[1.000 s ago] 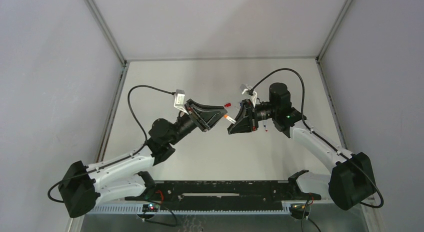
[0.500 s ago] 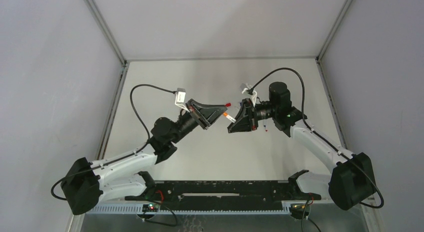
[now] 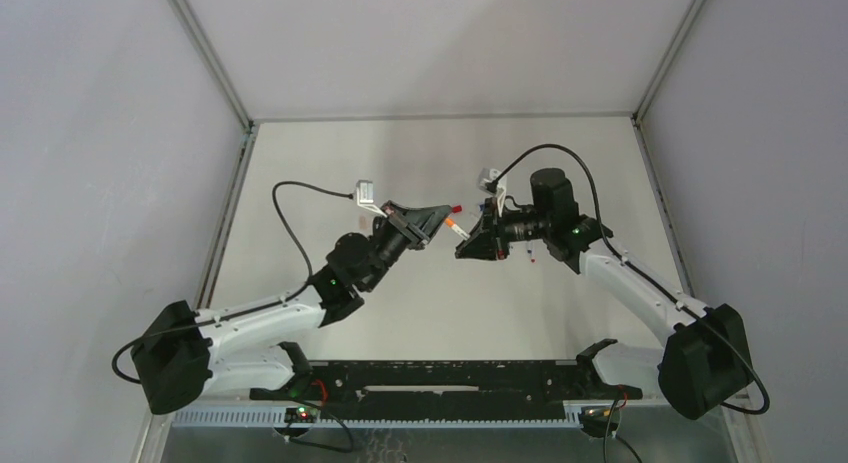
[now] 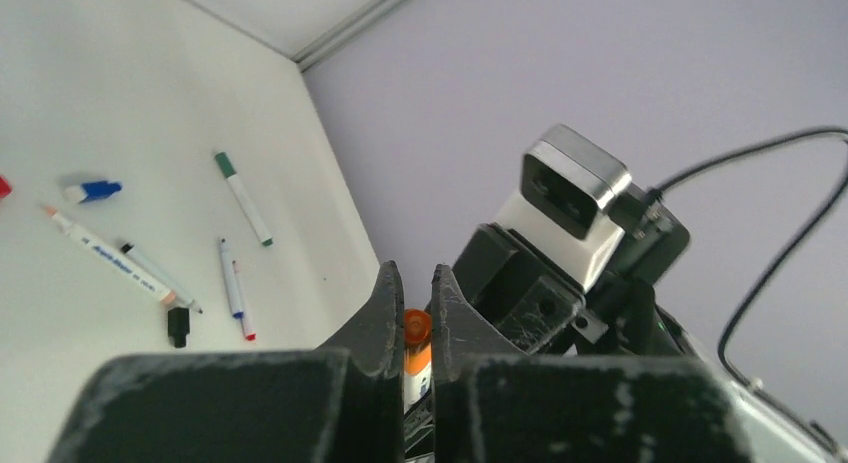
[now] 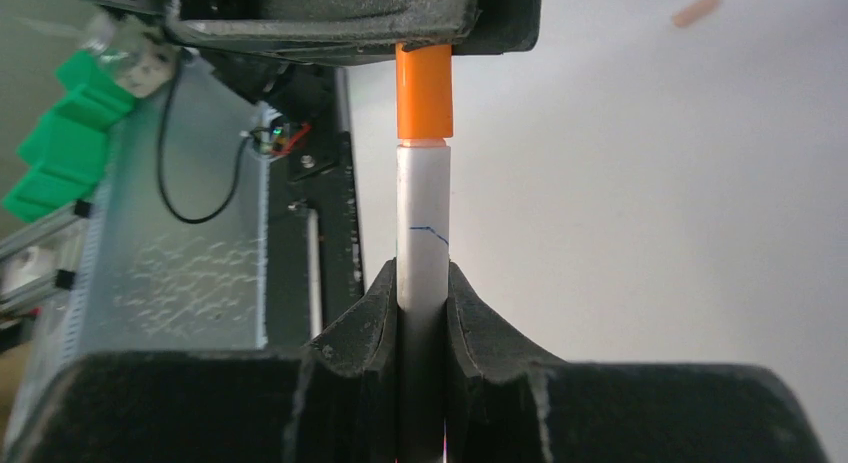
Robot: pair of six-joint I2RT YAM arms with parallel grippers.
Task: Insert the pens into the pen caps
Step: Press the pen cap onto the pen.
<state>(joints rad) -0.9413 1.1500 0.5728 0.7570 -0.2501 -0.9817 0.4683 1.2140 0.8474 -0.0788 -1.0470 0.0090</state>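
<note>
My right gripper is shut on a white pen and holds it above the table. An orange cap sits on the pen's tip, with a thin pale collar still showing below it. My left gripper is shut on that orange cap. In the top view the left gripper and right gripper meet tip to tip, with the pen between them. Several more pens lie on the table, among them a green-tipped pen.
A red cap lies on the table just behind the grippers. A black cap and a blue cap lie among the loose pens, which the right arm mostly hides in the top view. Grey walls enclose the table.
My left gripper has closed on the pen's orange cap. The right gripper has tilted and shifted slightly left.
</note>
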